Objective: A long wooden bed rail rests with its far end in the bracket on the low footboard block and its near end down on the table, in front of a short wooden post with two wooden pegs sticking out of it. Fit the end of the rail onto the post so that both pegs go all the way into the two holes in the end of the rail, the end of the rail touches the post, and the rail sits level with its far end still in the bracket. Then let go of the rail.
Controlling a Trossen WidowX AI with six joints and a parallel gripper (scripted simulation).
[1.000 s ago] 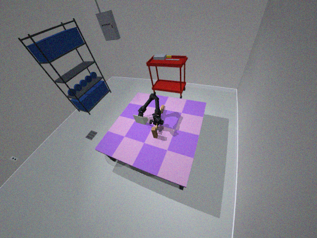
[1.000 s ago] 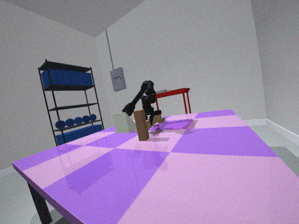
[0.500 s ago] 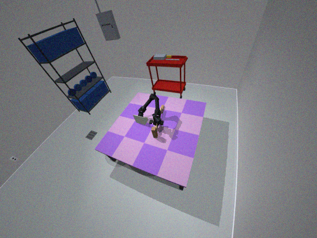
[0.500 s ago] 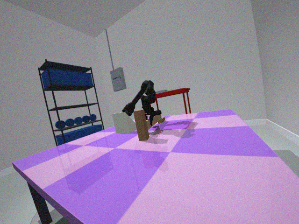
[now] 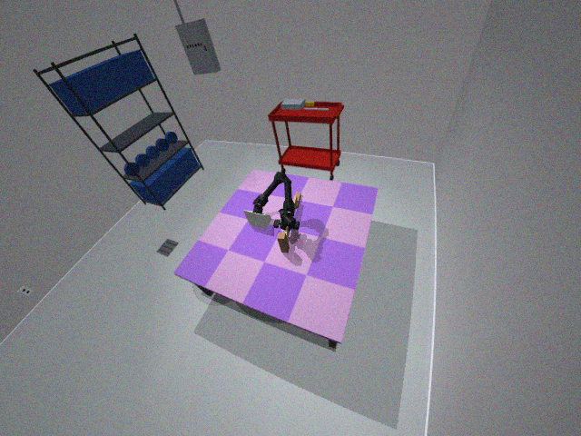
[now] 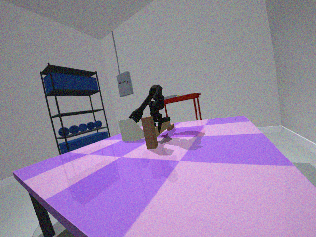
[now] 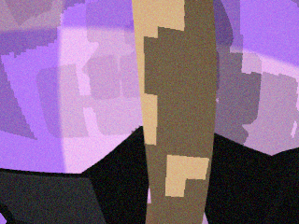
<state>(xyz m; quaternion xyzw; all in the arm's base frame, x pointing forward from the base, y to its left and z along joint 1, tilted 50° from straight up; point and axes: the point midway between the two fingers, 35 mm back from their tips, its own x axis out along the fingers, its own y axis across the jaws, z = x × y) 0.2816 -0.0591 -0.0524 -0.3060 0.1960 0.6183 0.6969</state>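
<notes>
1. The claw (image 5: 289,228) (image 6: 159,128) (image 7: 166,133) was clamped on the wooden rail (image 5: 286,231) (image 6: 164,127) (image 7: 179,70).
2. From above, the post (image 5: 283,242) (image 6: 149,132) stood at the claw's six o'clock, the rail beside it (pegs hidden).
3. The block (image 5: 297,200) stood toward one o'clock.

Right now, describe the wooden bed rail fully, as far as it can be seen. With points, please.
The bed rail (image 7: 179,117) is a long, narrow, straight-sided bar that looks like plain wood, tan where light hits it and brown in blocky shadow. It is gripped between the black fingers of the claw (image 5: 287,229) (image 6: 159,127), behind the upright wooden post (image 5: 282,242) (image 6: 149,132) in the exterior view. Its end holes cannot be seen, nor whether it touches the post.
</notes>
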